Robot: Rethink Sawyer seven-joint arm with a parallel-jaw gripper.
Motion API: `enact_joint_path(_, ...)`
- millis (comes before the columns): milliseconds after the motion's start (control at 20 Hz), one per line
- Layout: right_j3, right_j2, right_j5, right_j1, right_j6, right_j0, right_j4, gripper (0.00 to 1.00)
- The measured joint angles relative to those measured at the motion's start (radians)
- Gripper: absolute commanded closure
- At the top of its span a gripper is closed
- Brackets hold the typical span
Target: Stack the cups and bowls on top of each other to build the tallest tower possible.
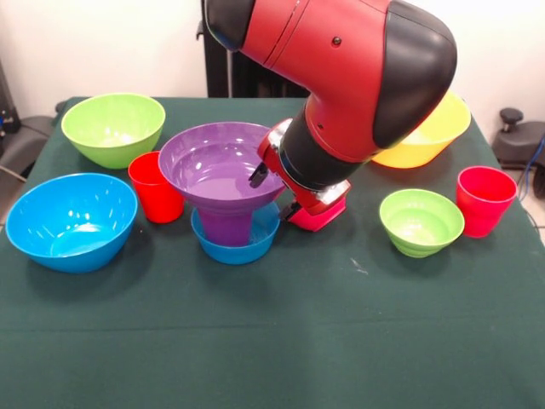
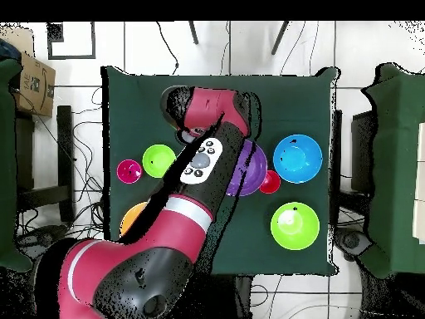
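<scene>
A purple bowl (image 1: 213, 162) rests on a purple cup (image 1: 226, 226) that stands in a small blue bowl (image 1: 236, 244), making a short tower at the table's middle. My gripper (image 1: 272, 192) is at the purple bowl's right rim; it is open. A small red-pink bowl (image 1: 317, 220) lies just under the wrist. One red cup (image 1: 156, 187) stands left of the tower, another (image 1: 485, 200) at the right. In the overhead view the arm covers the gripper and part of the purple bowl (image 2: 251, 170).
A large lime green bowl (image 1: 113, 128) and a large blue bowl (image 1: 72, 221) sit at the left. A small lime green bowl (image 1: 421, 221) sits at the right. A yellow bowl (image 1: 430, 136) sits behind the arm.
</scene>
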Motion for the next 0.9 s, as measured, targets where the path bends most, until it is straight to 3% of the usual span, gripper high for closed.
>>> enact_joint_path(900,0.004,0.0,0.0,-0.049,0.0,0.0,0.0,0.0)
